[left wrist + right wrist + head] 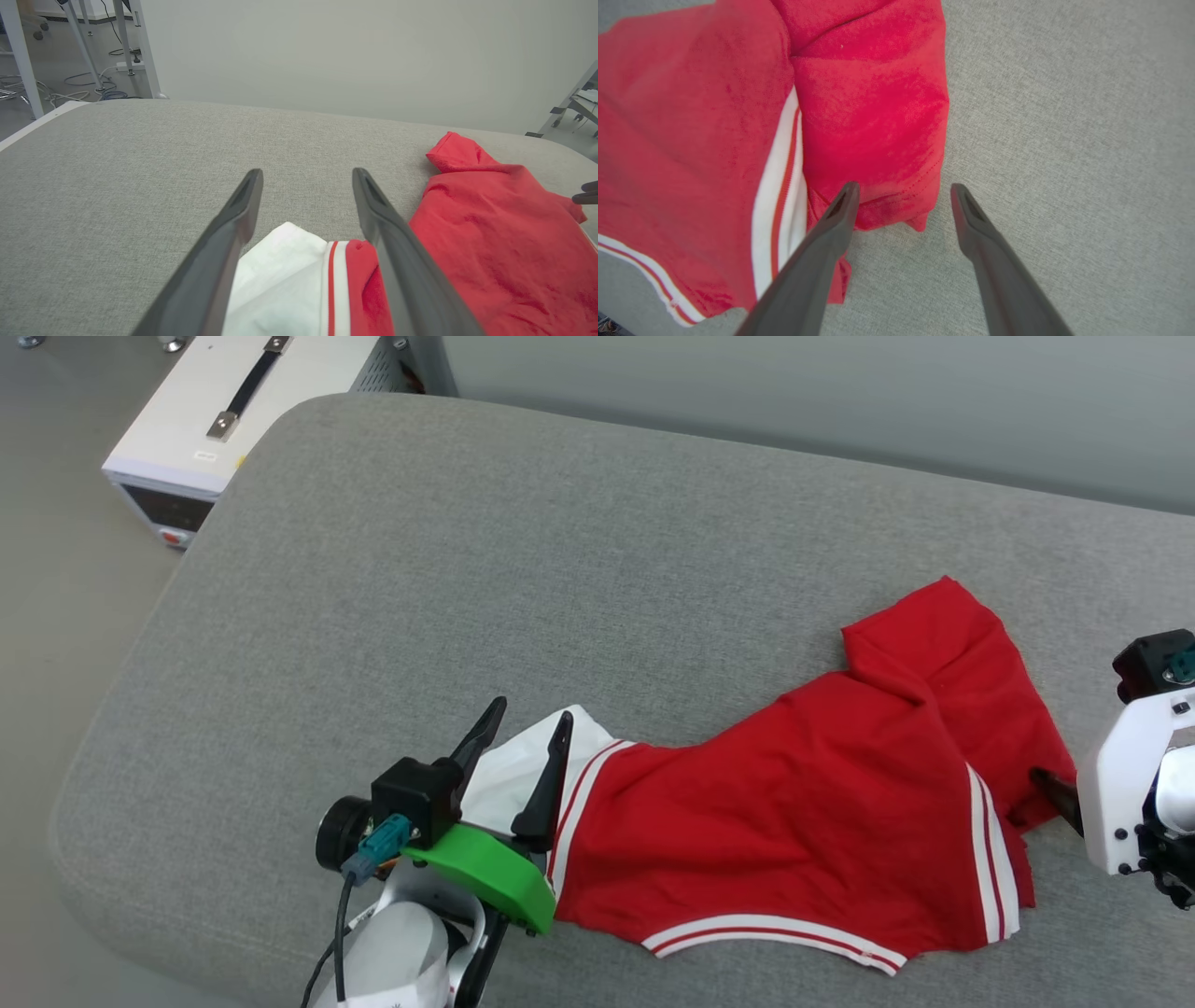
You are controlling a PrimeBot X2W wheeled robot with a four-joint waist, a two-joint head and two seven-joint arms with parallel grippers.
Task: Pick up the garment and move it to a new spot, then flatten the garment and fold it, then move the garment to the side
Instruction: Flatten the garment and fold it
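Garment: you find the garment (794,821) on the right half of the grey cushion (467,569), toward its near edge. It lies crumpled, not flat, and stretches from left to right.
Left end of it: the white sleeve (504,775) points to the left, with a red-white stripe where it meets the red body.
Right end of it: the red cloth is folded over itself, and one corner reaches toward the far side.
Near edge of it: a striped hem (775,933) curves along the near side, and a second striped band runs from near to far close to the right end.
Left gripper: you see the left gripper (532,709) at the white sleeve with its fingers well apart. The sleeve lies between and under them, and nothing is clamped.
Right gripper: the right gripper (904,186) stands at the right end of the garment, its fingers also spread. One finger is over the red edge, the other over bare cushion, and it holds nothing.
Contact: you cannot tell from these views whether any fingertip touches the cloth.
Beyond the cushion: a white box (233,411) with a black handle stands on the floor at the far left corner.
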